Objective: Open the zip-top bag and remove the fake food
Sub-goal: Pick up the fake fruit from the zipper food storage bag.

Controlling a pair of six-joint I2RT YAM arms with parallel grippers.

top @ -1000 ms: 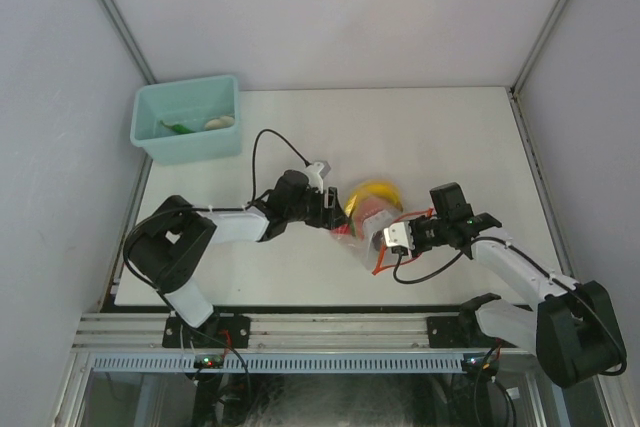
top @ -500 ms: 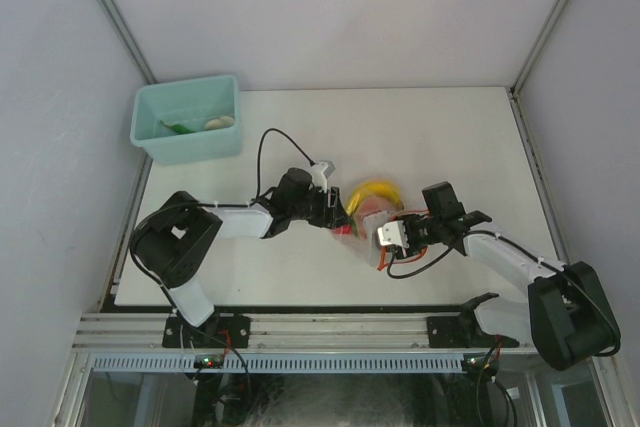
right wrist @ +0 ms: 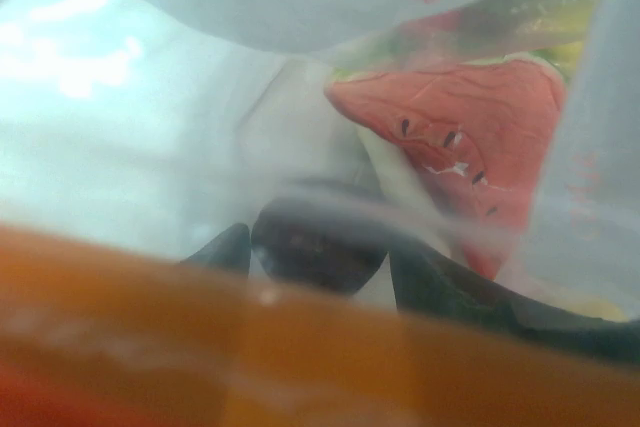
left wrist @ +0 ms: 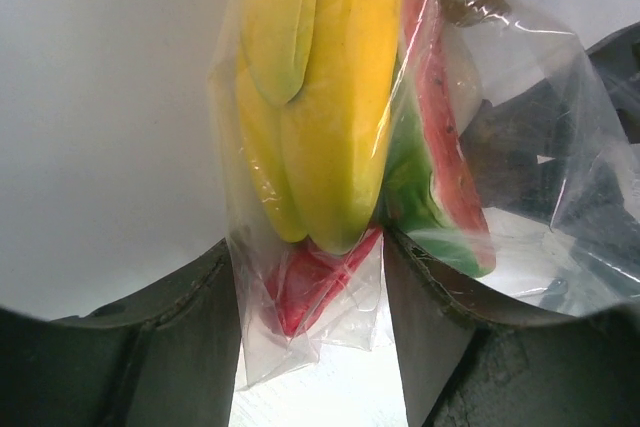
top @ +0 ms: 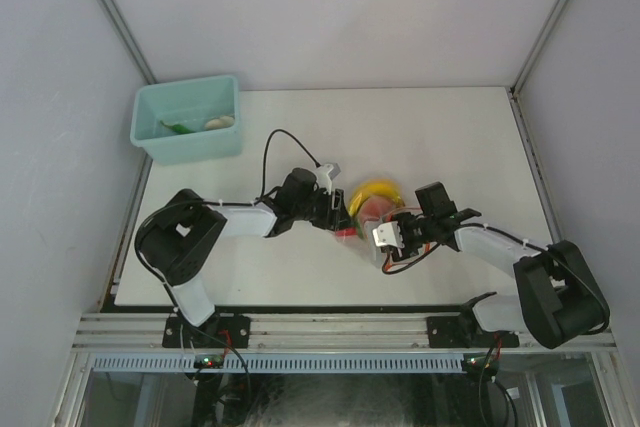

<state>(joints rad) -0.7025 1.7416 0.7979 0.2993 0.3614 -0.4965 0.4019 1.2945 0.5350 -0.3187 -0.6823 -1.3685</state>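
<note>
The zip-top bag [top: 368, 225] lies mid-table between both arms, holding a yellow banana [top: 375, 190], a red piece [left wrist: 300, 287] and a red-and-green watermelon slice [left wrist: 440, 167]. My left gripper [top: 338, 211] is shut on the bag's closed end, and the plastic spans the gap between its fingers in the left wrist view [left wrist: 305, 247]. My right gripper [top: 390, 235] is at the bag's zip end, fingers apart, seen through plastic in the right wrist view [right wrist: 315, 257]. The orange zip strip [right wrist: 300, 347] crosses that view close to the lens.
A teal bin [top: 186, 87] stands at the far left corner with a green piece [top: 177, 128] and a whitish piece [top: 218, 122] inside. Walls enclose the white table [top: 470, 137] on three sides. Both arms' cables loop near the bag.
My right gripper has moved down at the bag's zip end. My left gripper has shifted slightly right with the bag's closed end.
</note>
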